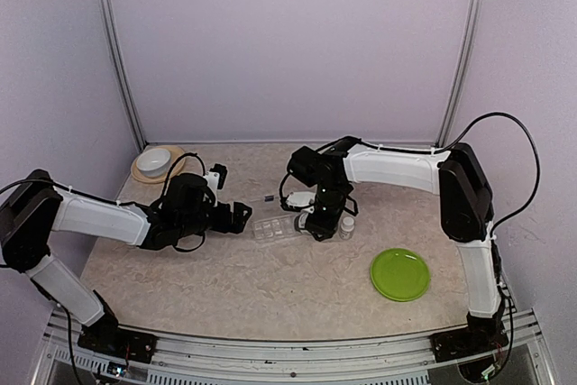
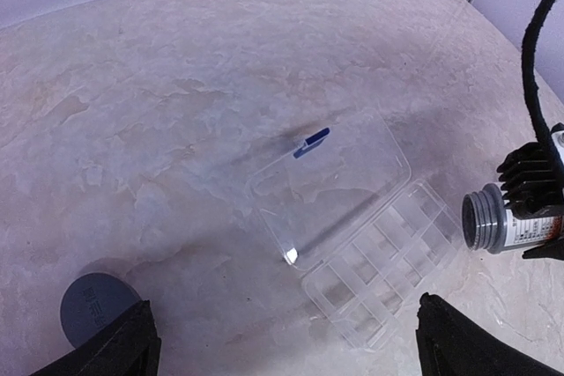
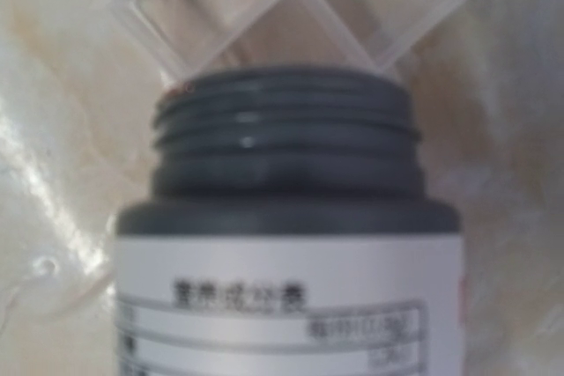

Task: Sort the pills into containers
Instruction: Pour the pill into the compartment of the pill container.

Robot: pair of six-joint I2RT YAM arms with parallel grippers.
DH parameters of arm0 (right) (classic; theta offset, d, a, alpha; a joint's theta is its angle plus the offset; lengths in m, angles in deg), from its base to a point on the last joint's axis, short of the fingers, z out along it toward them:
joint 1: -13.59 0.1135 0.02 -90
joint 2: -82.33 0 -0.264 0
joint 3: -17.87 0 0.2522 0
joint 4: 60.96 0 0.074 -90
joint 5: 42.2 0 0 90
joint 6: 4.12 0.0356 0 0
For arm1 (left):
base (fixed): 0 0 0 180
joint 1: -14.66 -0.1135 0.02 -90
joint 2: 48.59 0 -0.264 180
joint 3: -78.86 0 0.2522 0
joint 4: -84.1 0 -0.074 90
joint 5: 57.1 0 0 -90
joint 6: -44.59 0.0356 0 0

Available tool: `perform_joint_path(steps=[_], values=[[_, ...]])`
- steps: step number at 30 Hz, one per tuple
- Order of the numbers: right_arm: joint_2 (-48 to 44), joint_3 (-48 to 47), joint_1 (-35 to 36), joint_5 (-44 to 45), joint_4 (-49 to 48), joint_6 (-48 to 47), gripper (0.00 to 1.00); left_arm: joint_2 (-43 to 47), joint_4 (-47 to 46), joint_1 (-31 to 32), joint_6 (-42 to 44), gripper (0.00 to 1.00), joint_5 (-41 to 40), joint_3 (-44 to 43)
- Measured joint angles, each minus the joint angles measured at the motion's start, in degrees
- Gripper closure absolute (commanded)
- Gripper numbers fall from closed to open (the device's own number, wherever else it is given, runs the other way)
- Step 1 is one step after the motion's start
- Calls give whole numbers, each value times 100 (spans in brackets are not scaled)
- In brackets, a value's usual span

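Looking from the top, the containers (image 1: 275,229) sit mid-table, with the lid flipped open and its blue mark (image 2: 311,141) showing. The right gripper (image 1: 317,223), at 3 o'clock of the box, is clamped on an uncapped grey bottle (image 2: 493,222) whose mouth points at the compartments. Its own camera shows the bottle and part of the box: fingers cut off, label too blurry to read. The left gripper (image 1: 242,217) hangs at 9 o'clock, fingers wide apart and gripping nothing. A grey cap (image 2: 95,305) lies at 8 o'clock of the box, left-wrist view. Pills: can't make any out, tbh.
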Motion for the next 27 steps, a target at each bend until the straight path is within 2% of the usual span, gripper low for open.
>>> perform_joint_path(steps=[27], values=[[-520, 699, 0, 81, 17, -254, 100, 0, 0, 0, -9, 1, 0, 0]])
